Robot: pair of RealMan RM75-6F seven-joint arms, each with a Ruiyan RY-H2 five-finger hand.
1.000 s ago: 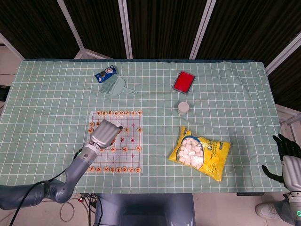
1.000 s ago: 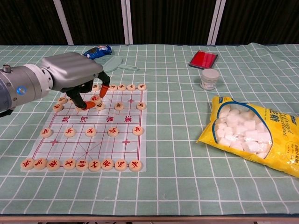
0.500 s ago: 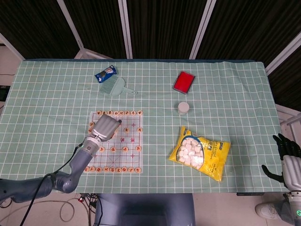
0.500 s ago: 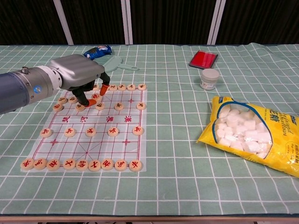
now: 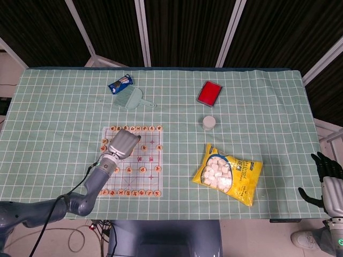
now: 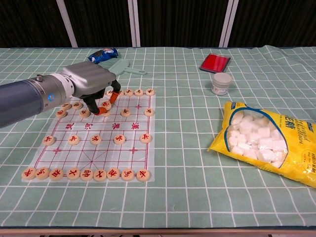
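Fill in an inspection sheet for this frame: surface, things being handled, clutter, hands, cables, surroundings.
Surface: table under a green checked cloth.
Handled things: chess board sheet with round wooden pieces in rows; several lie under the left hand's fingertips.
Clutter: yellow bag of white sweets, small white jar, red flat case, pale green dustpan brush, blue snack packet.
Hands: left hand over the board's far rows, fingers curled down onto pieces; whether it holds one cannot be told. Right hand off the table's right edge, fingers apart, holding nothing.
Cables: black cable along the left arm.
Surroundings: dark panels with white frames.
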